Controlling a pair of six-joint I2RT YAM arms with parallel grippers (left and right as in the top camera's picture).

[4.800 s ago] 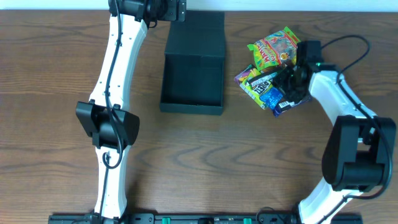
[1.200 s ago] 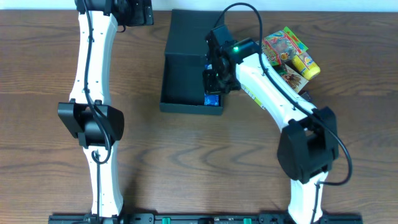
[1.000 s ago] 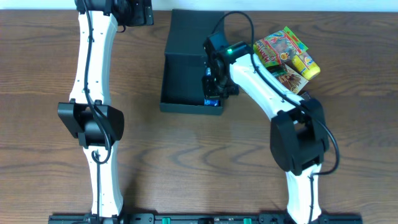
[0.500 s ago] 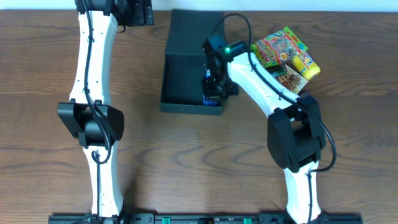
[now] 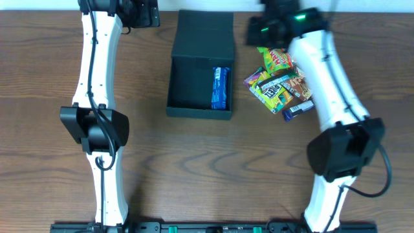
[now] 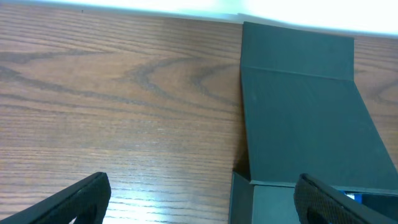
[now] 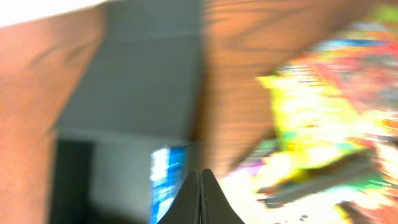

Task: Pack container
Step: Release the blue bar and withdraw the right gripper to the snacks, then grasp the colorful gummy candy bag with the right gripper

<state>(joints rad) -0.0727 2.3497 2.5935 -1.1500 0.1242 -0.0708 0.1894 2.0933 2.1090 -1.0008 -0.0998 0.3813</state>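
Your right end effector (image 7: 200,186) has its fingers pressed together, holding nothing, above the snack packets (image 5: 279,87); the left end effector (image 6: 202,186) is spread wide. The container (image 5: 199,71) sits open on the table (image 5: 213,168), a blue packet (image 5: 221,87) against its right wall.

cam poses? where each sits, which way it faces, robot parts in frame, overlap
Overhead: above the table, facing straight down; left arm, right arm, container, snack packets.
Left wrist: low over table, facing the container; left pincer fingers at lower corners.
Right wrist: blurred, angled down at container and packets; right pincer tips bottom centre.
Shared: container in all three.
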